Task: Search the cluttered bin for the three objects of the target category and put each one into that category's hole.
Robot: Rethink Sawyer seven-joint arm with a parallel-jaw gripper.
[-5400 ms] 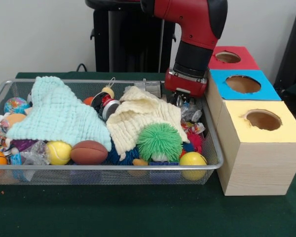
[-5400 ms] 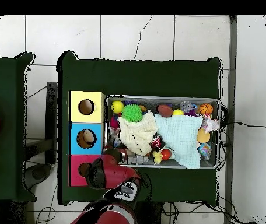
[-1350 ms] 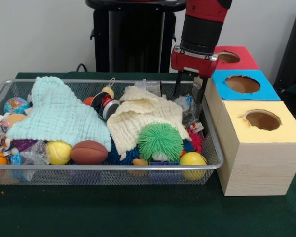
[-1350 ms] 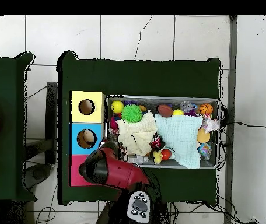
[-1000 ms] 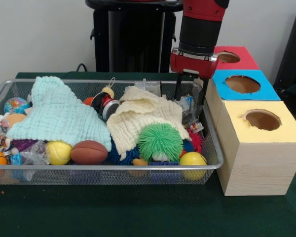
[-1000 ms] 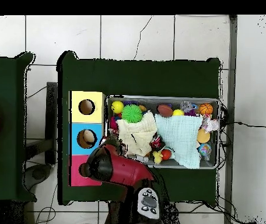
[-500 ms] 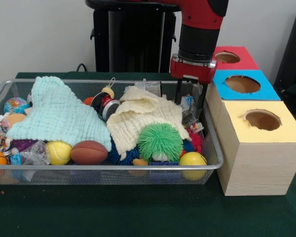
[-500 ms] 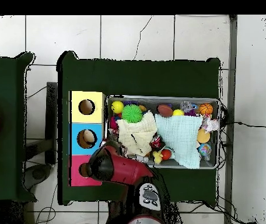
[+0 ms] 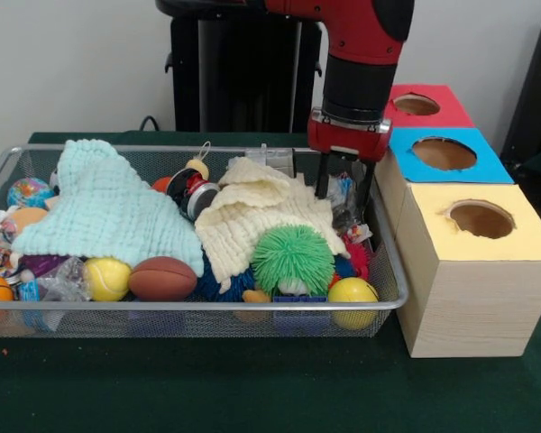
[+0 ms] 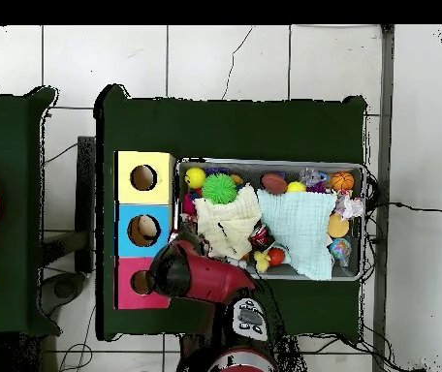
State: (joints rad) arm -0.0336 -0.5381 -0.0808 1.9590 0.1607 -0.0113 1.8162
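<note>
Hanging over the far right corner of the wire-mesh bin [image 9: 392, 298], the gripper [image 9: 342, 191] points straight down from the red and black arm [image 9: 361, 72], its two dark fingers [image 9: 322, 179] spread wide with nothing between them. Directly under the fingertips lies a crumpled clear wrapper [image 9: 344, 203] with a small red-and-white piece just below it. Beside the gripper, toward the middle of the bin, a cream knitted cloth [image 9: 257, 216] is heaped, and in front of that sits a green spiky ball [image 9: 292, 260]. Nearer the camera than the gripper, a yellow ball [image 9: 353, 291] rests against the bin's front rim. Farther along from the gripper lie a brown toy football [image 9: 163, 279], another yellow ball [image 9: 106, 279] and a pale mint cloth [image 9: 108, 212]. On the gripper's other side, just outside the bin wall, stand three boxes with round holes on top: red box [image 9: 424, 105], blue box [image 9: 444, 154] and yellow box [image 9: 480, 225]. Seen from overhead, the arm [image 10: 201, 276] covers the bin's corner next to the blue and red boxes.
</note>
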